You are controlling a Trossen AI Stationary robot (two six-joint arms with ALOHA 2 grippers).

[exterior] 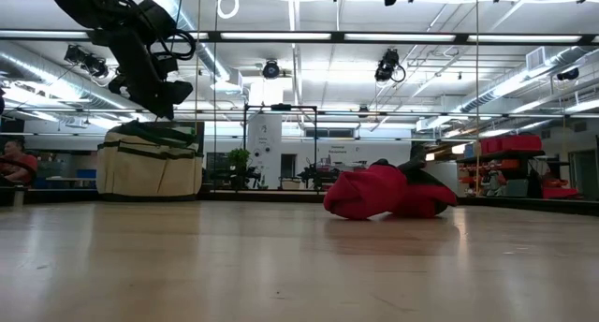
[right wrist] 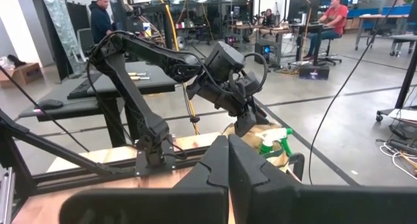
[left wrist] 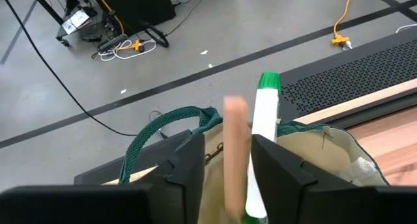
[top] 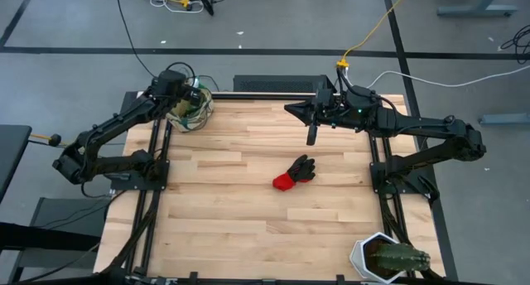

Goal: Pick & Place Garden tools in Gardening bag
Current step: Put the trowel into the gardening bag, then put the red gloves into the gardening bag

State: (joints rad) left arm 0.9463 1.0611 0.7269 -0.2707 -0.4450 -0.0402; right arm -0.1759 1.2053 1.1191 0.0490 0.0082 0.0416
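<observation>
The beige gardening bag [top: 195, 111] with green trim stands at the table's far left corner; it also shows in the low view [exterior: 150, 161]. A green spray bottle [left wrist: 266, 113] and a trowel's wooden handle [left wrist: 236, 146] stick up out of it. My left gripper [left wrist: 228, 155] hangs open just above the bag's mouth [top: 187, 98], one finger on either side of the handle. The red-and-black glove [top: 295, 173] lies flat near the table's middle. My right gripper [top: 290, 109] is shut and empty, above the table's far middle. Shears and the second trowel are out of view. My left gripper points down into the bag, with its fingers [left wrist: 189, 172] on either side of the trowel's wooden handle [left wrist: 234, 129]. A gap shows on one side of the handle. I cannot tell whether the other finger touches it.
A white pot with a green cactus [top: 387, 258] stands at the table's near right corner. Bare wood lies around the glove [exterior: 388, 191] and across the near half of the table. People sit and stand in the room beyond the table.
</observation>
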